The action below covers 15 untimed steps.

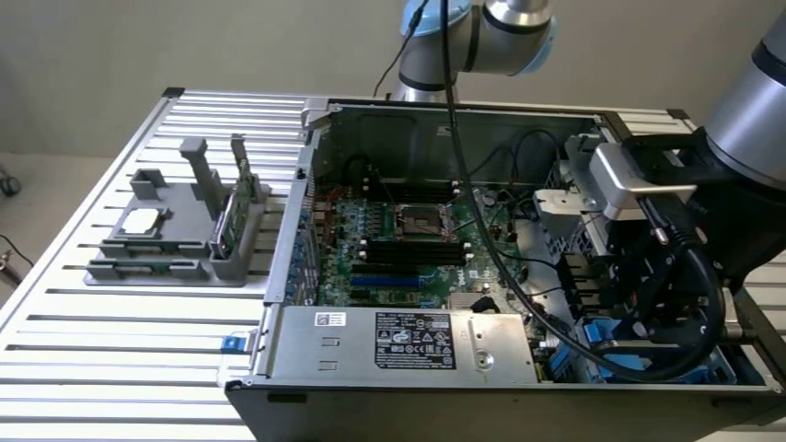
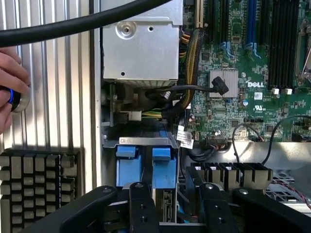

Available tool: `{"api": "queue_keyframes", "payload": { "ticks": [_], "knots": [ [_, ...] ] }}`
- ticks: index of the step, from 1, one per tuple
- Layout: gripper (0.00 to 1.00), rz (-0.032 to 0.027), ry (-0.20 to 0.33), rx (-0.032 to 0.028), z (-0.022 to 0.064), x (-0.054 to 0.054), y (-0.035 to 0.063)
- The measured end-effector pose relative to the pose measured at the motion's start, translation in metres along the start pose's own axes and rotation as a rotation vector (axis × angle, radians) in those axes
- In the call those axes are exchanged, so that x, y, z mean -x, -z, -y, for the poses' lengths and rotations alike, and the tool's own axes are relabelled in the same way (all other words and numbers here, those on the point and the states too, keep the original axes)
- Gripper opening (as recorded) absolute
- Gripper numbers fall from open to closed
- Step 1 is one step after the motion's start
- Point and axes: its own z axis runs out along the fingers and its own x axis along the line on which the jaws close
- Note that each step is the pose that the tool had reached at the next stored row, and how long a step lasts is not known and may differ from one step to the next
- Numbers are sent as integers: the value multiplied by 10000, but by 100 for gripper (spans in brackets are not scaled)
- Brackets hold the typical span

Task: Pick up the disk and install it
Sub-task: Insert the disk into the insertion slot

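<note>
Hovering over the blue-framed disk [image 2: 163, 162], set into a corner of the open computer case [image 1: 491, 410], the fingers [image 2: 142, 208] stand well apart, gripping nothing

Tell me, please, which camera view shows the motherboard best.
The exterior view: nearly the whole green motherboard shows inside the case, with socket and memory slots. The wrist view shows one part, with a silver heatsink.

Slatted metal table [image 1: 110, 341], open computer case [image 1: 491, 410] on it, grey parts stand [image 1: 160, 274] beside
</note>
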Motion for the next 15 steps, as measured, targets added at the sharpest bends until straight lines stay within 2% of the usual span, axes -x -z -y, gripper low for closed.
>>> {"api": "queue_keyframes", "payload": {
  "ticks": [10,11,12,15],
  "knots": [
    [38,-2,226,1,246,1,29],
    [26,2,250,2,255,1,28],
    [26,-1,269,1,259,2,27],
    [14,0,317,2,260,0,-18]
  ]
}}
